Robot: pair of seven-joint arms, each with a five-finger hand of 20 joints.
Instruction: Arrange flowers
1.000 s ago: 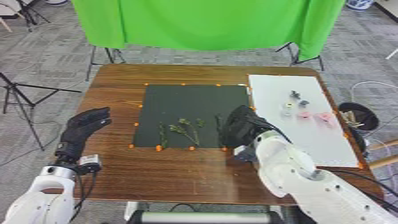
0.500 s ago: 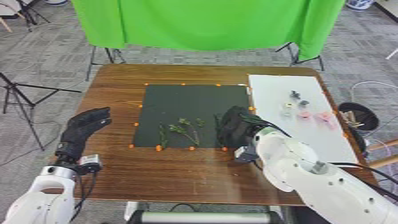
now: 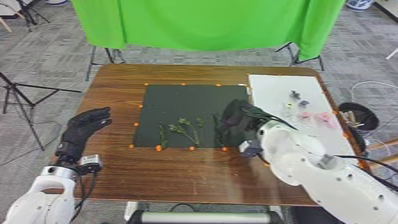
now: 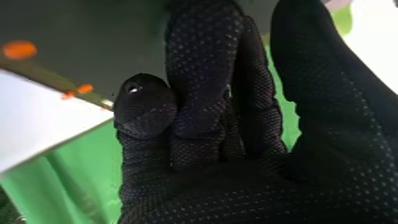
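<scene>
Evidently, the fingers point(image 4: 204, 55) of the right hand point(image 3: 234, 121) are loosely extended, thumb apart, with nothing visibly held, near the right edge of the dark mat point(image 3: 178, 97); just left of them lies a thin green sprig point(image 3: 217, 127), and beyond it some leafy stems point(image 3: 188, 131). Rightward from them, pink flowers point(image 3: 323, 119) rest on the white board point(image 3: 266, 86), while well off to their left the relaxed, open left hand point(image 3: 87, 122) is over the wooden surface point(image 3: 151, 175). Laying out greenery seems the step in hand, and next likely calls for pinching a blossom.
</scene>
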